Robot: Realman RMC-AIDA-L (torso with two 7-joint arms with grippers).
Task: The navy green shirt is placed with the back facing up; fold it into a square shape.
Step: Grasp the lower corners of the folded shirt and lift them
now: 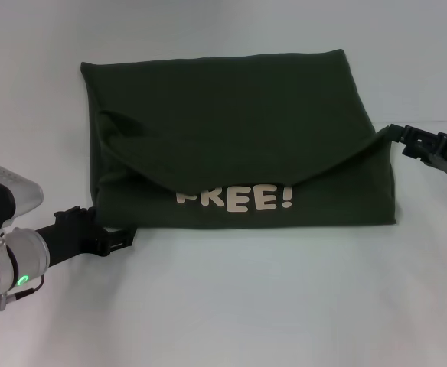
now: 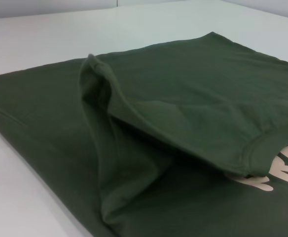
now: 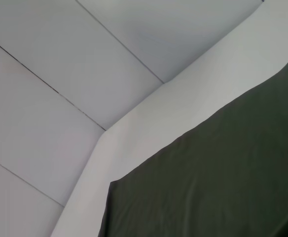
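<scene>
- Fingers of the left gripper [image 1: 124, 238] sit low at the near left corner of the navy green shirt [image 1: 239, 130], touching its edge; I cannot tell whether they grip cloth or how wide they stand.
- Fingers of the right gripper [image 1: 396, 136] meet the shirt's right edge where the folded-over flap ends; their spread cannot be told either.
- The shirt lies on the white surface [image 1: 231, 306] as a rough rectangle, its far part folded toward the near edge, partly covering the cream lettering [image 1: 235, 199].
</scene>
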